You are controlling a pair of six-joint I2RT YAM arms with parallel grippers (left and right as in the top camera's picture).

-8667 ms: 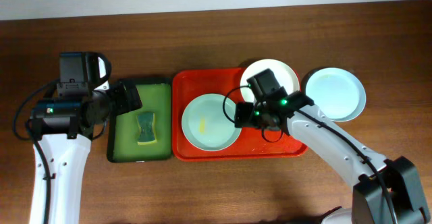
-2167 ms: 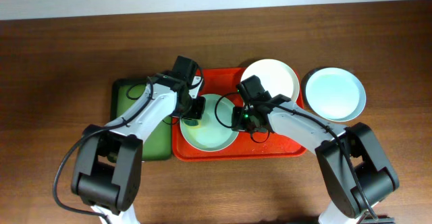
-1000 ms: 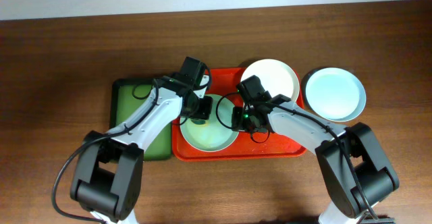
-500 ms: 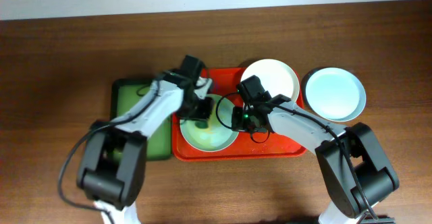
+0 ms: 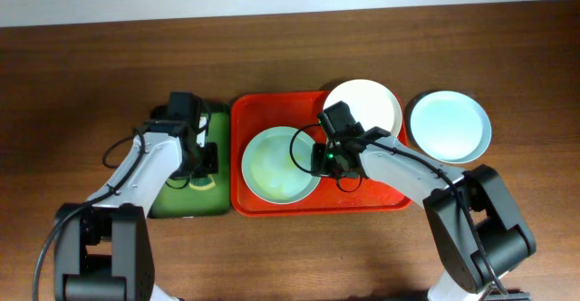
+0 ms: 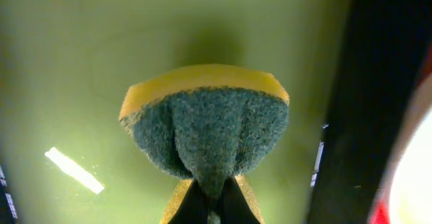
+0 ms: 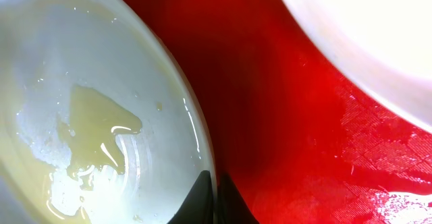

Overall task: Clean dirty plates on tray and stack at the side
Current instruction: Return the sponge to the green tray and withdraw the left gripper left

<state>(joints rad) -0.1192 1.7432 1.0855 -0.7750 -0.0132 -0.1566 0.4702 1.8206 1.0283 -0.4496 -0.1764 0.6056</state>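
A pale blue-green plate (image 5: 279, 165) lies on the left half of the red tray (image 5: 263, 111). My right gripper (image 5: 317, 160) is shut on its right rim. In the right wrist view the fingers (image 7: 214, 197) pinch that rim, and a wet yellowish film shows inside the plate (image 7: 81, 116). A cream-white plate (image 5: 362, 106) rests over the tray's back right corner. Another pale blue-green plate (image 5: 449, 126) sits on the table to the right of the tray. My left gripper (image 5: 198, 160) hangs over the green tray, shut on a yellow-and-green sponge (image 6: 206, 126).
The green tray (image 5: 181, 201) with its dark rim stands directly left of the red tray. Its wet green floor (image 6: 67, 62) fills the left wrist view. Brown table surrounds both trays, with a pale wall strip along the back.
My left arm has swung left, from above the plate on the red tray to over the green tray, carrying the sponge. My right gripper has stayed on the plate's rim.
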